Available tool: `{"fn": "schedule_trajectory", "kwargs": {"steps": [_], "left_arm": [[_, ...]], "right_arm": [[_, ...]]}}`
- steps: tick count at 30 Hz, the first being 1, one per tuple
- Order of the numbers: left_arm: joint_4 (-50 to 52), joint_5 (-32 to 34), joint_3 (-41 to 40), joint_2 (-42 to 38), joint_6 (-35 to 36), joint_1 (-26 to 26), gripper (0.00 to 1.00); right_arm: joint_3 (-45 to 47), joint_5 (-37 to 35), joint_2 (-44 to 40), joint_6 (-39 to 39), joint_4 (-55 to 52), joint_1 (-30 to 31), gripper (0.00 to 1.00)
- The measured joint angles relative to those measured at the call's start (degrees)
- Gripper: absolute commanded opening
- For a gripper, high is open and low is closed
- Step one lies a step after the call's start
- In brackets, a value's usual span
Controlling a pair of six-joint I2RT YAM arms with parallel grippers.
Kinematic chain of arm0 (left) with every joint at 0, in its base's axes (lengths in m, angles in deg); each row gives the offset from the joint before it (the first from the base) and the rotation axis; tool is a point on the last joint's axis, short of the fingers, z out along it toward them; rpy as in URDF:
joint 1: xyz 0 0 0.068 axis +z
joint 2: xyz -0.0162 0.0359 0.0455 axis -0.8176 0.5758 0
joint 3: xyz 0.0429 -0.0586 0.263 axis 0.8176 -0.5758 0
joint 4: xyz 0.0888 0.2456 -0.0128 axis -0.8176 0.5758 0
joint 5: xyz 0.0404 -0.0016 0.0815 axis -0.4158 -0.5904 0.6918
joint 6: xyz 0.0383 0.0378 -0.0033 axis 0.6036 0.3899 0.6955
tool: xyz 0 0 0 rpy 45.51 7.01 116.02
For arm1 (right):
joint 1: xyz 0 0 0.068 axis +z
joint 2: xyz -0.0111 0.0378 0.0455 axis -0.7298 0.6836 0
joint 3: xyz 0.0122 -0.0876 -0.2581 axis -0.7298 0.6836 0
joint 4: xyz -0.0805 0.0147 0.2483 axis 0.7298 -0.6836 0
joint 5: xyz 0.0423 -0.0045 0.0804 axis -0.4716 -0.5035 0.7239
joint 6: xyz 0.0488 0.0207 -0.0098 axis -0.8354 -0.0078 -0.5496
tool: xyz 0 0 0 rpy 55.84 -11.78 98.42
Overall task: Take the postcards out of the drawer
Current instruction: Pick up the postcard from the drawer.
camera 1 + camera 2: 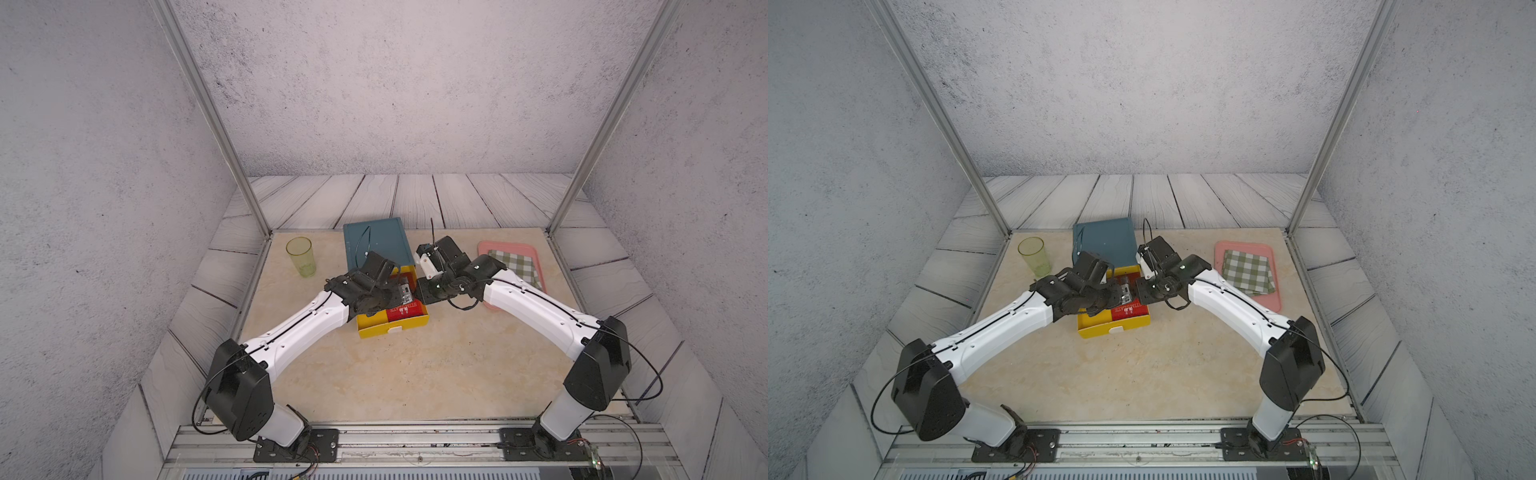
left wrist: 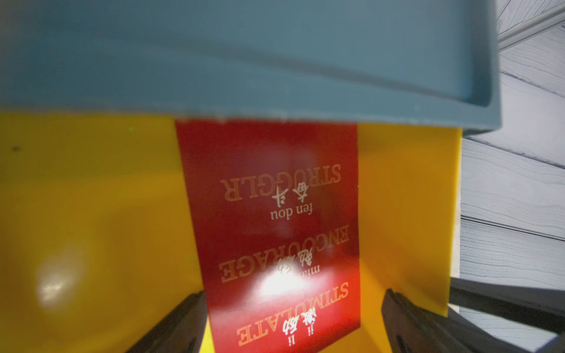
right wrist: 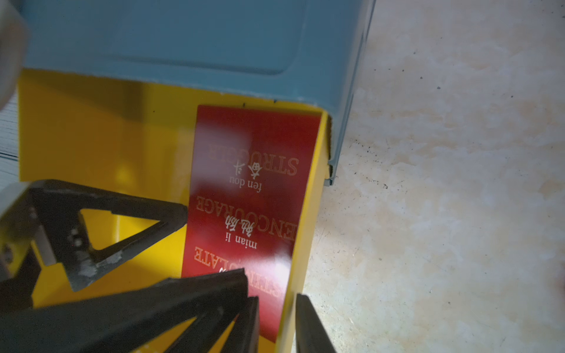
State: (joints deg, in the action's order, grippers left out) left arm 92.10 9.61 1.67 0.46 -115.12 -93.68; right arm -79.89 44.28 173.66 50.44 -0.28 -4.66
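Both my hands are down at the yellow drawer (image 1: 1100, 328), which is pulled out of the teal box (image 1: 1104, 241). My left hand (image 1: 1119, 296) is over it and my right hand (image 1: 1143, 292) is at its right edge. The red postcards (image 1: 1130, 309) are lying inside. There's a green cup (image 1: 1034, 257) off to the left, and a checked cloth (image 1: 1248, 270) on the pink tray (image 1: 1268, 300) to the right.

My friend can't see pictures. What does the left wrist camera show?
Red postcards with pale lettering lie overlapping in a yellow drawer sticking out of a blue box. The left pincer is open, one black finger on each side of them.

a lab robot booth: printed backdrop walls (image 1: 395, 83), aluminium posts (image 1: 215, 120), mounting rail (image 1: 415, 436).
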Motion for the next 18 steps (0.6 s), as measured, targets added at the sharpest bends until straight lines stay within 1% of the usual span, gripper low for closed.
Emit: {"fn": "schedule_trajectory", "kwargs": {"steps": [6, 18], "left_arm": [[-2.71, -1.42, -1.6, -0.76, 0.17, 0.81, 0.96], [-5.31, -3.69, -2.21, -0.74, 1.38, 1.77, 0.96]], "right_arm": [[0.0, 0.11, 0.0, 0.02, -0.02, 0.0, 0.25], [0.0, 0.11, 0.09, 0.02, -0.07, 0.0, 0.25]]}}
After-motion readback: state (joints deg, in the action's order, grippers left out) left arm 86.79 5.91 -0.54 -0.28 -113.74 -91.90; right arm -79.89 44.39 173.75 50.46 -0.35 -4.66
